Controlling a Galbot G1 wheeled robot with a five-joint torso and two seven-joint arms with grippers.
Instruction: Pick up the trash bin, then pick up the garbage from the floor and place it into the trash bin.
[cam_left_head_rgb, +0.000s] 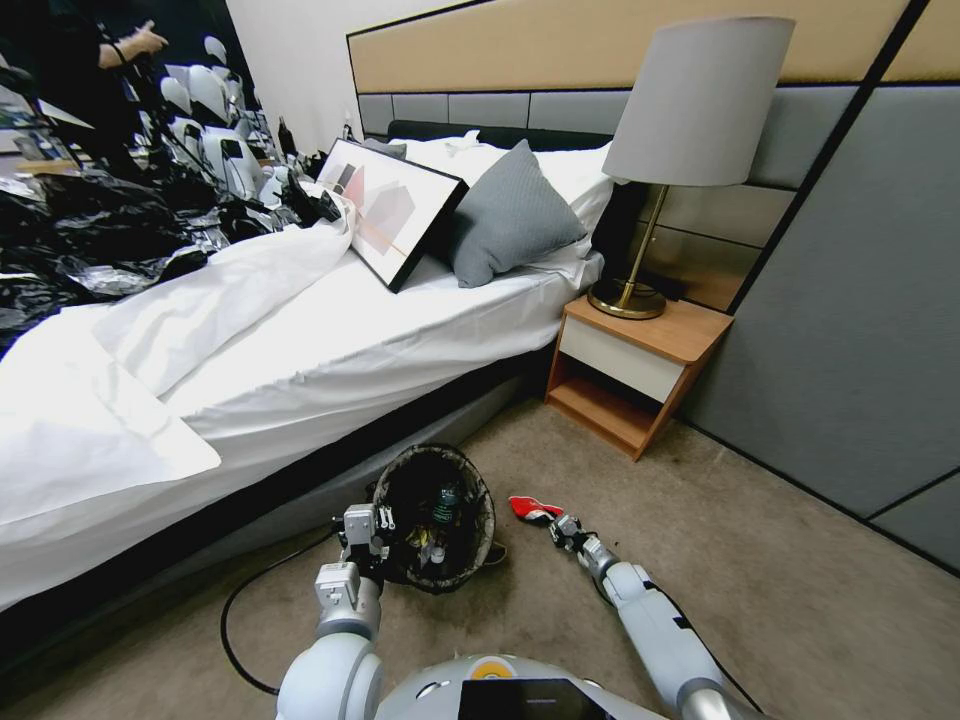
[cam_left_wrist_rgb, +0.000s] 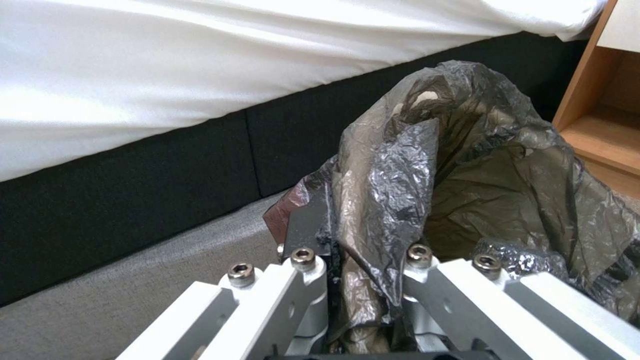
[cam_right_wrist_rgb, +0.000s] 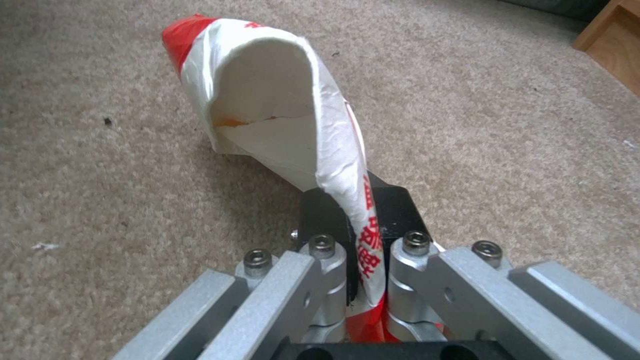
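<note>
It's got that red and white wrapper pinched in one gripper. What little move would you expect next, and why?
Probably a short swing of the right gripper toward its left, over the trash bin's open mouth. The red-and-white wrapper is already clamped and still down at the carpet, and the left gripper holds the bin by its bag-lined rim right beside it.

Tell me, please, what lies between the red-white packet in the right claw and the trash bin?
In the head view, bare carpet separates the red-white packet, held by the right claw, from the trash bin.

Beige carpet floor (cam_left_head_rgb: 800, 600) bears a wooden nightstand (cam_left_head_rgb: 632, 372), the bed (cam_left_head_rgb: 300, 330) and a black cable (cam_left_head_rgb: 245, 610).
</note>
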